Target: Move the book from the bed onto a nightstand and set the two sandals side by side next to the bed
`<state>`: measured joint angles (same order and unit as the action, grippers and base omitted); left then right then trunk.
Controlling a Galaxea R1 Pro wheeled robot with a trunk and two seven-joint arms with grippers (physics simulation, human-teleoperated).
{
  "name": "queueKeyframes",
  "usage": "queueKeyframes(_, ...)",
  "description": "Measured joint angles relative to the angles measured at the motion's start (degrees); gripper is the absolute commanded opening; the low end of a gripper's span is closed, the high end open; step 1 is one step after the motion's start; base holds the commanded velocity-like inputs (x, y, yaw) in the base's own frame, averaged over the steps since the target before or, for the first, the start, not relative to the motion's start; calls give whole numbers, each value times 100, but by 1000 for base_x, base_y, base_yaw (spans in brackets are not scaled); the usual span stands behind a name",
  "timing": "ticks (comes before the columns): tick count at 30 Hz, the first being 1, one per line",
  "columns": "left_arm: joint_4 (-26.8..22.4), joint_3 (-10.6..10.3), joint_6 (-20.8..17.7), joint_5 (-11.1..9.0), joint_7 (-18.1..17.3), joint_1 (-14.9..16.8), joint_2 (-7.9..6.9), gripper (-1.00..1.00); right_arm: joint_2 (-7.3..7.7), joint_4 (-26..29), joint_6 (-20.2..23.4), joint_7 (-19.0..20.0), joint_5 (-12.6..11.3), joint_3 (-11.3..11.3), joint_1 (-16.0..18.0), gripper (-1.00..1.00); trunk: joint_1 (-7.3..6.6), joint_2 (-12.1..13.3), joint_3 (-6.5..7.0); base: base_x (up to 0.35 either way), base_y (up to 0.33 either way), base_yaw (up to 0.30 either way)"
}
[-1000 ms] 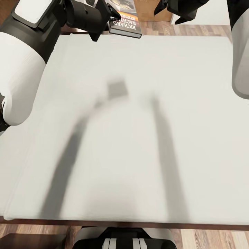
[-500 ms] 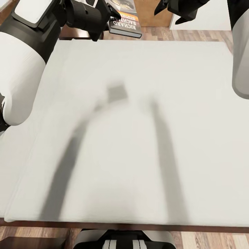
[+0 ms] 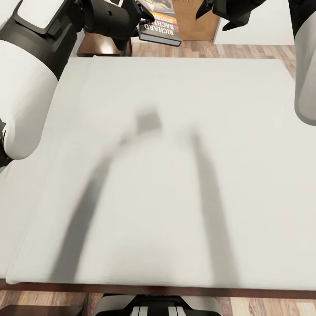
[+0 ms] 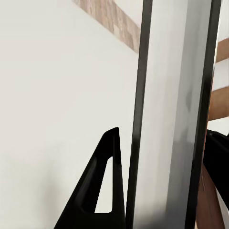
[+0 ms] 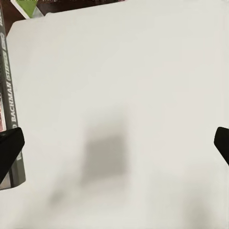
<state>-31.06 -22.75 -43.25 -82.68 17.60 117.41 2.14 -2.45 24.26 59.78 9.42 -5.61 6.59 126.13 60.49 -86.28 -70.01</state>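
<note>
- Robot base sits at the near edge of the head view, right up against the dark wood bed frame.
- Mattress, plain off-white, covers most of the head view; two long soft arm shadows run across it, w/ a small square shadow near the middle.
- L arm, white shell w/ black joints, reaches up the left side of the head view toward the far edge of the bed.
- Left gripper is clamped on the book: the left wrist view shows the book's page edge squeezed betw. the two black fingers, close to the lens.
- Book is held in the air past the far edge of the mattress, above the wood-plank floor; white lettering and an orange band show on the cover. Spine lettering also reads in the right wrist view.
- Right gripper hangs near the top of the head view, to the right of the book, fingers spread apart, nothing betw. them; its fingertips sit wide at both sides of the right wrist view over the mattress.
- Dark reddish-brown nightstand peeks out beyond the bed's far left corner, just below the left gripper.
- Lighter brown wooden door stands farthest back, against the white wall.
</note>
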Motion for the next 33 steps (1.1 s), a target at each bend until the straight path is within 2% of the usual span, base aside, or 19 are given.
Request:
queueKeyframes(5,-4,-1,0,-34,-11,-23,0,-100,0,3,0,0,0,0,0,100,0,0,48,0,0,0)
queueKeyframes(9,-11,-4,-2,-211,-31,-113,0,-100,1,5,0,0,1,0,2,100,0,0,86,0,0,0)
queueKeyframes(17,-12,-4,-2,-363,-46,-238,-5,-100,2,5,0,0,1,0,-2,100,0,0,162,0,0,0)
queueKeyframes(33,12,-10,-8,-433,-320,-527,-62,-100,27,11,0,3,2,7,2,100,0,0,314,0,0,0)
